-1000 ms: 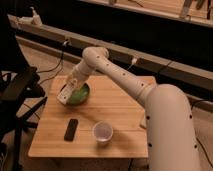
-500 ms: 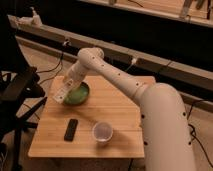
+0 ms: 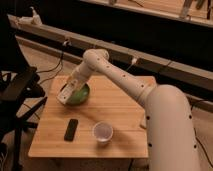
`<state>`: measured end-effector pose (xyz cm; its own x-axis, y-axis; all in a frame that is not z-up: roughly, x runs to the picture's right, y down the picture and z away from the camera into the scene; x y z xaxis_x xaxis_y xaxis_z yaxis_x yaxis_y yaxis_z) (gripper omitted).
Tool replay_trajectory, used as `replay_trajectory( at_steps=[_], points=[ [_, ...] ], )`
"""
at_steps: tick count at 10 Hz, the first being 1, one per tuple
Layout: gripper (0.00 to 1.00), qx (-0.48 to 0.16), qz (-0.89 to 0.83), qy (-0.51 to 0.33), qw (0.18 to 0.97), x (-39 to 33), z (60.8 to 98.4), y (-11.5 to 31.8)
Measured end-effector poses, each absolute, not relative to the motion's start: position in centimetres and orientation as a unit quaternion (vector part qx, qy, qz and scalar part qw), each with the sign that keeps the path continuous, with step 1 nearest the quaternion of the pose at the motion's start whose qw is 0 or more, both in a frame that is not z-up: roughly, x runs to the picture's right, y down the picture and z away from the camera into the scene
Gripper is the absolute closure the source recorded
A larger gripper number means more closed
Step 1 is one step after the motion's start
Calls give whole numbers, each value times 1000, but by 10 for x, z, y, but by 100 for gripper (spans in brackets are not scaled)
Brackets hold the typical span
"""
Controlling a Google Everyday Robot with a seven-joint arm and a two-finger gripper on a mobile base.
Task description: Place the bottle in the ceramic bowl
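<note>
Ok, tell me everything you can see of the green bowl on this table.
The green ceramic bowl sits upright on the wooden table, near its far-left corner. It looks round, shallow and glossy. The gripper reaches down over its left rim and hides that part; whether they touch cannot be told. Its inside is mostly hidden, so any contents are unclear. The black remote and the clear plastic cup lie apart from it, nearer the front edge.

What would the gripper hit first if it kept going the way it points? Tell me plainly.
The gripper hangs at the near-left rim of the green ceramic bowl, pointing down and left. Straight on, it would probably meet the wooden table beside the bowl, though depth is unclear.
</note>
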<state>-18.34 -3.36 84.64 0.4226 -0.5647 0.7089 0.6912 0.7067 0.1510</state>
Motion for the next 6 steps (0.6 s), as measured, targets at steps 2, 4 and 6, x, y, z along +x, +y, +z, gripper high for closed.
replay_trajectory(
  at_steps=[2, 4, 6],
  points=[
    [88, -83, -371, -388, 839, -195, 848, -36],
    [73, -81, -359, -387, 845, -185, 853, -43],
    [53, -79, -347, -381, 853, -159, 858, -49]
  ],
)
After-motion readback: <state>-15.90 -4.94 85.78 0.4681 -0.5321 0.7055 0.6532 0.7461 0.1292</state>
